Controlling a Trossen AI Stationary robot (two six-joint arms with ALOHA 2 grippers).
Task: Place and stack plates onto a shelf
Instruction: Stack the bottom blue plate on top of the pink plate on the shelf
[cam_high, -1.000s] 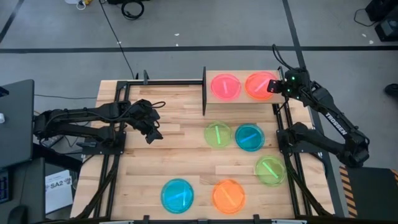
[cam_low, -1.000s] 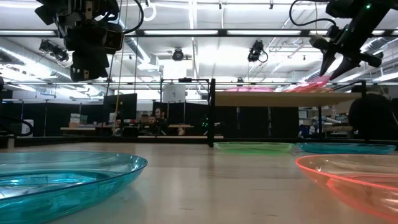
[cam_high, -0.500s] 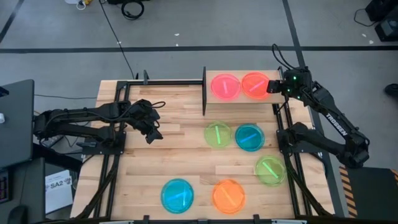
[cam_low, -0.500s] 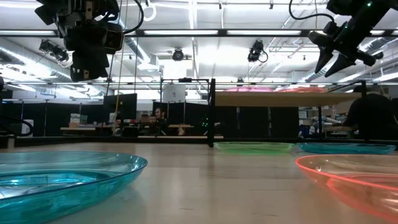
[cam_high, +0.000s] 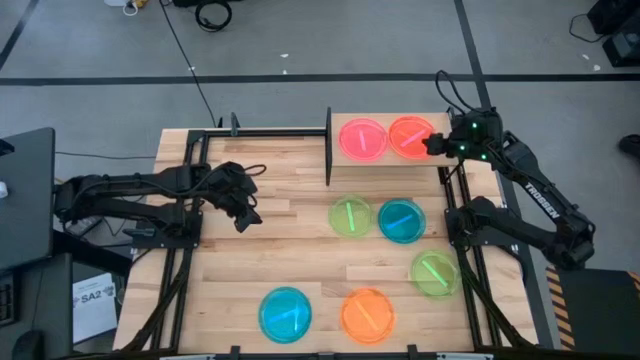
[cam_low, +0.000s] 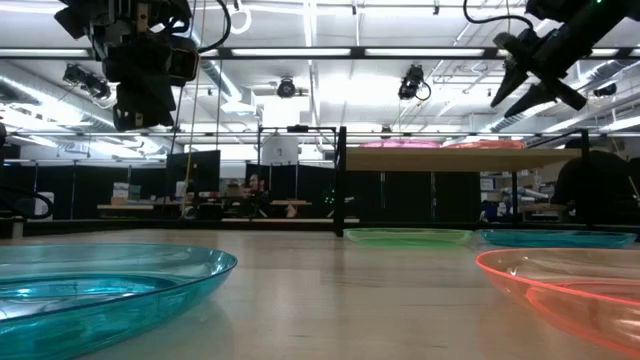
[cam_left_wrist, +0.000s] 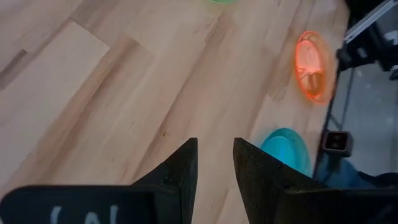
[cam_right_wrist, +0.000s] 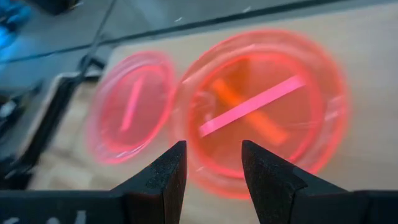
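Note:
The shelf (cam_high: 338, 158) stands at the table's far right edge. On it lie a pink plate (cam_high: 362, 139) and an orange plate (cam_high: 408, 137), side by side; whether either is one plate or a stack, I cannot tell. My right gripper (cam_high: 432, 145) hangs open just above the orange plate's (cam_right_wrist: 261, 106) right rim, clear of it, as the low view shows (cam_low: 520, 78). My left gripper (cam_high: 243, 210) waits above the table's left part, fingers slightly apart (cam_left_wrist: 215, 168). Five more plates rest flat on the tabletop.
On the tabletop lie a green plate (cam_high: 351, 216) and a blue plate (cam_high: 402, 221) in front of the shelf, a green plate (cam_high: 435, 273) near the right edge, and a blue plate (cam_high: 286, 313) and an orange plate (cam_high: 367, 316) at the near edge. A bare black frame (cam_high: 260, 131) stands far left.
My right gripper has let go of the orange plate and risen above the shelf. The plate, tilted with its right rim raised a second ago, now lies flat on the shelf, a little farther left beside the pink one.

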